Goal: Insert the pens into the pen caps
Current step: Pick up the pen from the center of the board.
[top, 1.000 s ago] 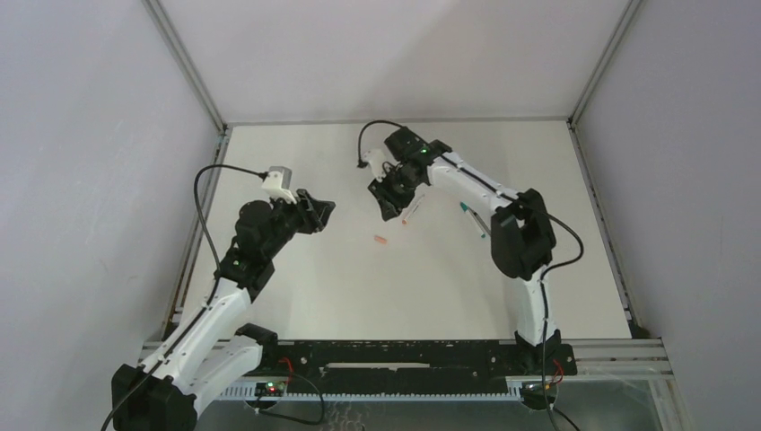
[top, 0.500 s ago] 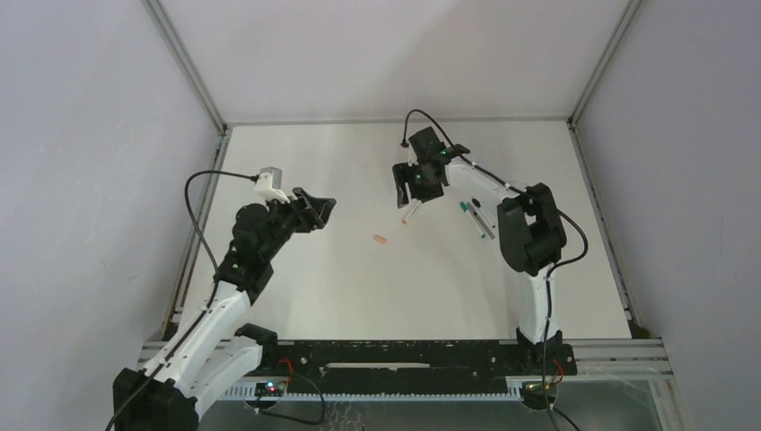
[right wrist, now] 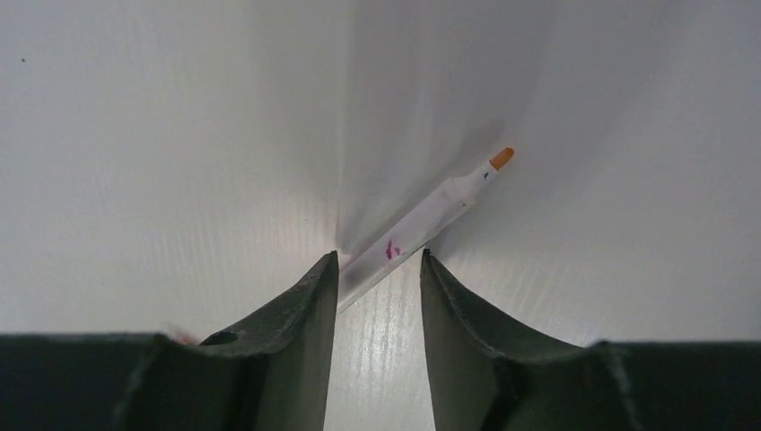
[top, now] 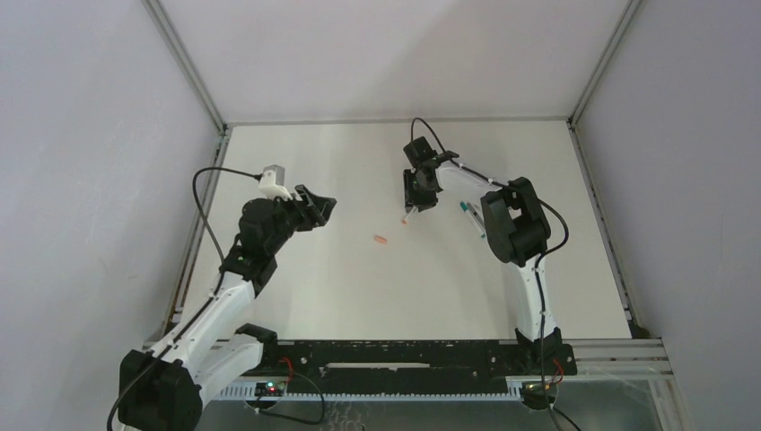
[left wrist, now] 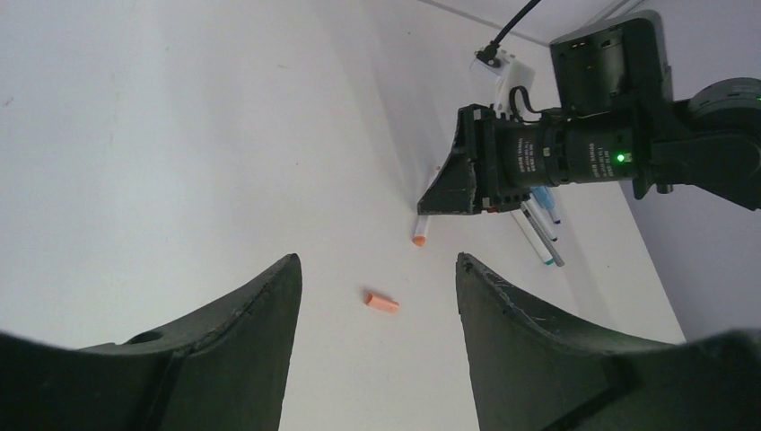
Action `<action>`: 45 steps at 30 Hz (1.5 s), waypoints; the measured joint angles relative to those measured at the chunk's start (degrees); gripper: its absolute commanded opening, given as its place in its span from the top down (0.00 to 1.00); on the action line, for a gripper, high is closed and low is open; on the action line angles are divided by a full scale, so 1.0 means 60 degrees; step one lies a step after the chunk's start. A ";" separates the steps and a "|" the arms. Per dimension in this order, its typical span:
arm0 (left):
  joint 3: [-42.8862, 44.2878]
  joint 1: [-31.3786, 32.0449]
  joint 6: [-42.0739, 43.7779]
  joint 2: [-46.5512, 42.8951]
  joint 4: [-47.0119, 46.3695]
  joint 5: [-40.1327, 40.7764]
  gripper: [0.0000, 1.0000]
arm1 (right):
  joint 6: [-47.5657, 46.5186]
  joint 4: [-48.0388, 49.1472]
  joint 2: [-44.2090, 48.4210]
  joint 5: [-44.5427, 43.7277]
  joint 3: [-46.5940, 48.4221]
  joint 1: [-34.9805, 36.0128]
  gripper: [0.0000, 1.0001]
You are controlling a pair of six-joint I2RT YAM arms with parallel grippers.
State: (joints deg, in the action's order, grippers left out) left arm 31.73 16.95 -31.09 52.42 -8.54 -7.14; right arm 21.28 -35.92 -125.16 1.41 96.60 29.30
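Your right gripper (right wrist: 378, 257) straddled the thin white orange-tipped marker pen (right wrist: 429, 214) lying on the white table (right wrist: 135, 135), whether pinching it you couldn't tell, while your left gripper (left wrist: 377, 260) hung spread near the short salmon-pink plastic cap (left wrist: 382, 303).

One white, orange-tipped pen (right wrist: 422, 220) near the middle of the table (top: 296, 162). One salmon-pink cap (left wrist: 382, 303) alone, just toward the near edge from it. At least two more pens (left wrist: 538, 238) bunched side by side between the middle and the right edge, partly hidden, so no firm count. Three or more pens in all, a single cap. Two arms: left arm (top: 242, 260), right arm (top: 516, 229).
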 measured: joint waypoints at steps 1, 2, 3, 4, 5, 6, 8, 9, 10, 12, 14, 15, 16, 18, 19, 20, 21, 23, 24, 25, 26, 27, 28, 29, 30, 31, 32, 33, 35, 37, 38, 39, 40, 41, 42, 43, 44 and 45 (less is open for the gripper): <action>0.0000 -0.0015 -0.0004 0.0080 -0.0007 -0.0015 0.32 | 0.0011 -0.0004 -0.0015 -0.0022 0.0000 0.0004 0.58; 0.0004 -0.0029 -0.0007 0.0149 -0.0007 -0.0022 0.32 | 0.0018 -0.0004 -0.0018 -0.0044 0.0000 0.0015 0.59; 0.0018 -0.0040 -0.0011 0.0229 -0.0004 -0.0036 0.32 | 0.0018 -0.0004 -0.0025 -0.0095 0.0000 0.0022 0.60; 0.0018 -0.0051 -0.0015 0.0321 -0.0029 -0.0066 0.32 | 0.0015 -0.0004 -0.0033 -0.0160 0.0000 0.0044 0.61; 0.0018 -0.0062 -0.0025 0.0372 -0.0033 -0.0095 0.33 | 0.0015 -0.0004 -0.0036 -0.0211 0.0000 0.0062 0.63; 0.0018 -0.0062 -0.0051 0.0433 -0.0033 -0.0109 0.33 | 0.0011 -0.0007 -0.0036 -0.0244 0.0000 0.0080 0.66; 0.0018 -0.0073 -0.0091 0.0539 -0.0058 -0.0160 0.33 | -0.0018 -0.0018 -0.0036 -0.0277 0.0000 0.0087 0.67; 0.0018 -0.0076 -0.0109 0.0579 -0.0073 -0.0175 0.33 | -0.0025 -0.0036 -0.0036 -0.0299 0.0000 0.0087 0.65; 0.0018 -0.0080 -0.0149 0.0616 -0.0098 -0.0197 0.33 | -0.0036 -0.0076 -0.0036 -0.0324 0.0000 0.0080 0.61; 0.0018 -0.0091 -0.0255 0.0703 -0.0215 -0.0291 0.33 | -0.0058 -0.0146 -0.0036 -0.0335 0.0000 0.0066 0.58; 0.0018 -0.0098 -0.0357 0.0794 -0.0368 -0.0401 0.33 | -0.0084 -0.0193 -0.0036 -0.0306 0.0000 0.0015 0.63; 0.0018 -0.0098 -0.0419 0.0852 -0.0466 -0.0455 0.33 | -0.0102 -0.0208 -0.0036 -0.0277 0.0000 -0.0011 0.67; 0.0018 -0.0102 -0.0481 0.0900 -0.0543 -0.0528 0.33 | -0.0138 -0.0226 -0.0036 -0.0222 0.0000 -0.0044 0.72; 0.0018 -0.0106 -0.0601 0.0994 -0.0670 -0.0645 0.33 | -0.0262 -0.0262 -0.0036 -0.0095 -0.0011 -0.0117 0.82; 0.0018 -0.0106 -0.0696 0.1064 -0.0772 -0.0710 0.33 | -0.0328 -0.0280 -0.0036 0.0000 -0.0022 -0.0138 0.84; 0.0018 -0.0106 -0.0801 0.1118 -0.0860 -0.0780 0.33 | -0.0386 -0.0310 -0.0036 0.0124 -0.0029 -0.0153 0.87; 0.0018 -0.0106 -0.0958 0.1217 -0.1035 -0.0882 0.33 | -0.0495 -0.0350 -0.0036 0.0306 -0.0033 -0.0182 0.89; 0.0018 -0.0106 -0.1293 0.1366 -0.1319 -0.1016 0.33 | -0.0787 -0.0423 -0.0036 0.0623 -0.0036 -0.0222 0.90; 0.0018 -0.0106 -0.1537 0.1479 -0.1512 -0.1104 0.33 | -0.0820 -0.0430 -0.0036 0.0641 -0.0036 -0.0237 0.90; 0.0018 -0.0106 -0.1763 0.1588 -0.1657 -0.1158 0.33 | -0.0958 -0.0444 -0.0036 0.0718 -0.0036 -0.0244 0.91; 0.0018 -0.0106 -0.2047 0.1730 -0.1821 -0.1224 0.33 | -0.1177 -0.0470 -0.0033 0.0787 -0.0040 -0.0248 0.93; 0.0011 -0.0106 -0.2248 0.1843 -0.1938 -0.1282 0.33 | -0.1337 -0.0474 -0.0029 0.0834 -0.0051 -0.0248 0.95; -0.0004 -0.0106 -0.2557 0.2014 -0.2131 -0.1359 0.34 | -0.1490 -0.0474 -0.0007 0.0867 -0.0076 -0.0248 0.97; -0.0011 -0.0106 -0.2841 0.2193 -0.2299 -0.1417 0.34 | -0.1708 -0.0448 0.0040 0.0918 -0.0149 -0.0259 0.99; -0.0022 -0.0102 -0.3093 0.2375 -0.2488 -0.1464 0.34 | -0.1912 -0.0426 0.0120 0.0973 -0.0266 -0.0270 1.00; -0.0051 -0.0095 -0.3483 0.2667 -0.2816 -0.1559 0.34 | -0.2142 -0.0404 0.0233 0.1049 -0.0444 -0.0295 1.00; -0.0069 -0.0084 -0.3716 0.2849 -0.3002 -0.1617 0.34 | -0.2295 -0.0397 0.0321 0.1100 -0.0583 -0.0317 1.00; -0.0109 -0.0044 -0.4065 0.3118 -0.3330 -0.1672 0.35 | -0.2521 -0.0328 0.0484 0.1180 -0.0834 -0.0346 1.00; -0.0113 0.0080 -0.4623 0.3654 -0.3887 -0.1796 0.35 | -0.2911 -0.0251 0.0809 0.1399 -0.1322 -0.0423 1.00; -0.0109 0.0306 -0.5187 0.4273 -0.4557 -0.1938 0.36 | -0.3282 -0.0222 0.1122 0.1687 -0.1752 -0.0535 1.00; -0.0106 0.0423 -0.5406 0.4539 -0.4827 -0.2000 0.36 | -0.3421 -0.0189 0.1279 0.1847 -0.1923 -0.0612 1.00; -0.0084 0.0583 -0.5661 0.4900 -0.5155 -0.2109 0.36 | -0.3570 -0.0142 0.1450 0.2018 -0.2087 -0.0707 1.00; -0.0062 0.0710 -0.5850 0.5176 -0.5395 -0.2175 0.36 | -0.3697 -0.0095 0.1606 0.2189 -0.2208 -0.0790 1.00; -0.0015 0.0889 -0.6094 0.5566 -0.5701 -0.2269 0.36 | -0.3840 0.0015 0.1810 0.2444 -0.2357 -0.0914 1.00; 0.0069 0.1016 -0.6291 0.5883 -0.5898 -0.2364 0.35 | -0.3956 0.0095 0.2007 0.2656 -0.2466 -0.1024 1.00; 0.0208 0.1151 -0.6502 0.6247 -0.6102 -0.2433 0.35 | -0.4073 0.0186 0.2266 0.2914 -0.2590 -0.1158 1.00; 0.0328 0.1231 -0.6637 0.6470 -0.6222 -0.2492 0.36 | -0.4160 0.0259 0.2484 0.3144 -0.2670 -0.1275 1.00; 0.0503 0.1311 -0.6816 0.6725 -0.6360 -0.2583 0.35 | -0.4226 0.0346 0.2743 0.3395 -0.2747 -0.1395 1.00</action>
State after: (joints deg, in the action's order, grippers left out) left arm 34.74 24.82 -71.99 92.77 -46.70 -22.63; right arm -4.08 -33.85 -108.71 21.78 80.12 20.93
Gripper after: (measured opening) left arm 0.645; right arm 0.142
